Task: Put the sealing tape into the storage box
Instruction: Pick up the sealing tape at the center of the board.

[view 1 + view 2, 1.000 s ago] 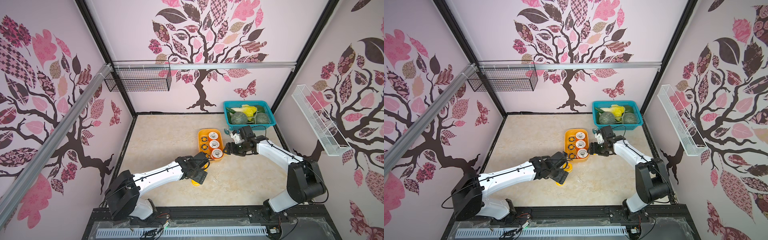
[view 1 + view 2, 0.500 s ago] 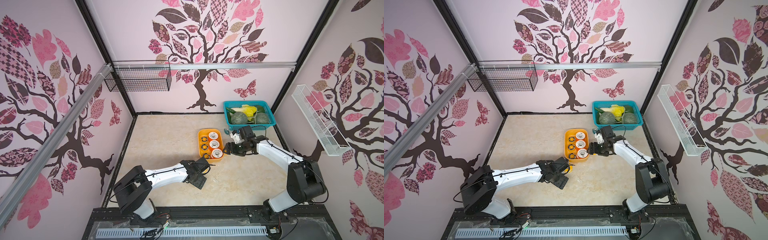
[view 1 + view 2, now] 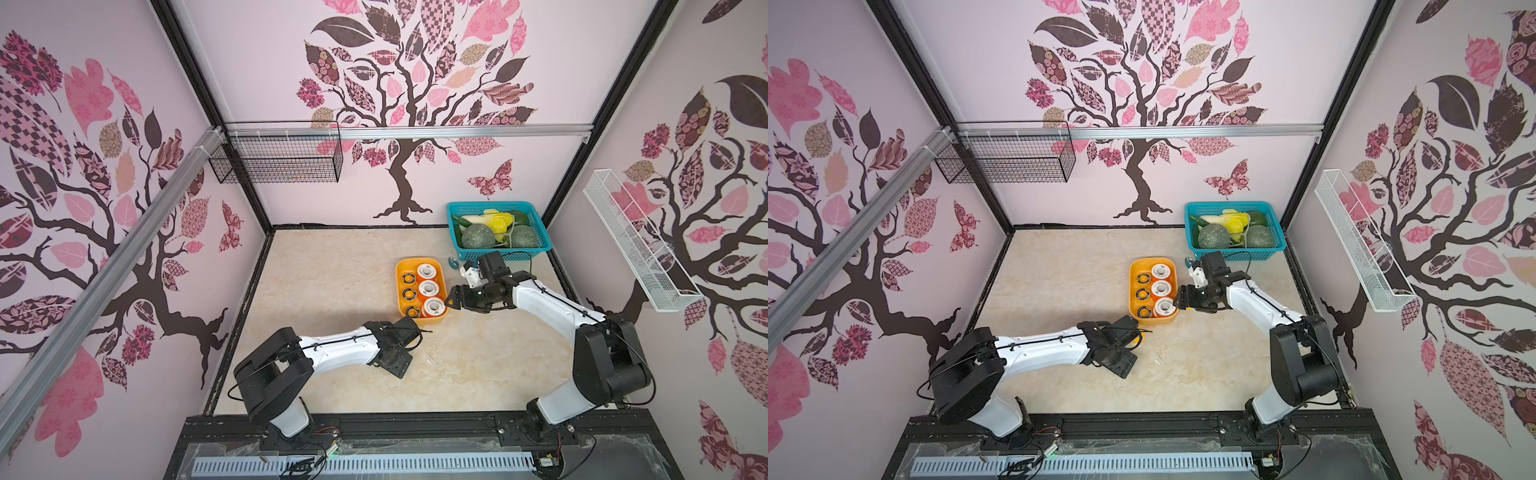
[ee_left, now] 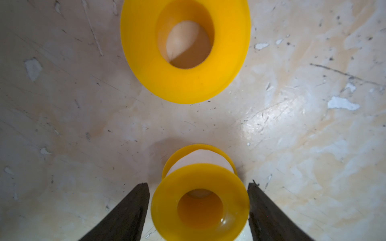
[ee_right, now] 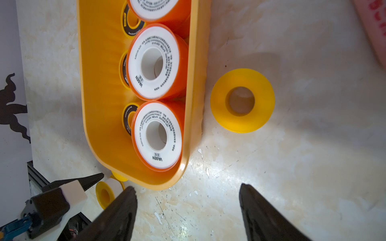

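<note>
– Beige counter (image 3: 332,282): what sits on it?
– An orange box (image 3: 405,266), right of centre. It holds three white spools (image 3: 428,289) in a row, three black-ring spools (image 3: 409,294) beside them.
– And the pincers?
– The right pincer (image 5: 187,186) gapes wide, empty, above the counter at the box's corner. The left pincer (image 4: 197,185) stands apart, straddling an upright spool (image 4: 199,208) on the counter, fingers (image 4: 125,215) just beside its flange.
– Any tape outside?
– That one, a flat spool (image 4: 186,52) just beyond it, and a yellow spool (image 5: 242,100) just beside the box wall.
</note>
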